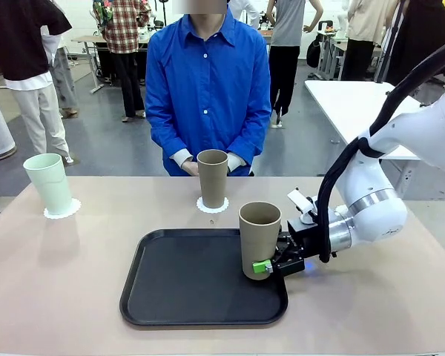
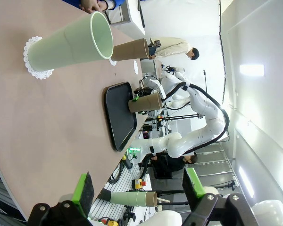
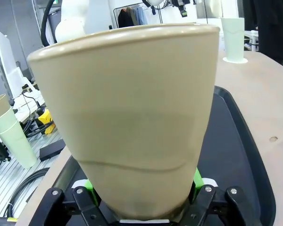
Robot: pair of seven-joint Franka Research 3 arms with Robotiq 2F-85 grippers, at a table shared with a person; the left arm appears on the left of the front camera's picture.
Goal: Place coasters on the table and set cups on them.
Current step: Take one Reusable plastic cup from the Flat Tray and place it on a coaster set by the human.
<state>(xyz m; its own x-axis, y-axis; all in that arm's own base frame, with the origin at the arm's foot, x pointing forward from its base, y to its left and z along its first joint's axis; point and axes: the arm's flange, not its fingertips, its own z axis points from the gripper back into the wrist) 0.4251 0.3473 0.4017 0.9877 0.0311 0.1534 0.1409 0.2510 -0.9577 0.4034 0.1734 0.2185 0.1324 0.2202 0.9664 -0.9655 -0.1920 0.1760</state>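
A mint cup [image 1: 48, 183] stands on a lacy white coaster [image 1: 62, 210] at the table's far left. At the far middle, a tan cup [image 1: 212, 178] sits on a second coaster [image 1: 212, 205]. Another tan cup [image 1: 259, 239] is upright at the right side of the black tray [image 1: 178, 297], and my right gripper [image 1: 271, 265] is shut on it near its base. In the right wrist view this cup [image 3: 132, 117] rises between the green pads [image 3: 196, 178]. My left gripper [image 2: 139, 195] is open and looks across the table at the mint cup [image 2: 70, 44].
A person in a blue shirt [image 1: 208, 81] stands at the far edge with hands together behind the middle cup. The beige table [image 1: 59, 282] has bare room left and right of the tray. A small white disc [image 2: 136, 67] lies on the table past the middle cup.
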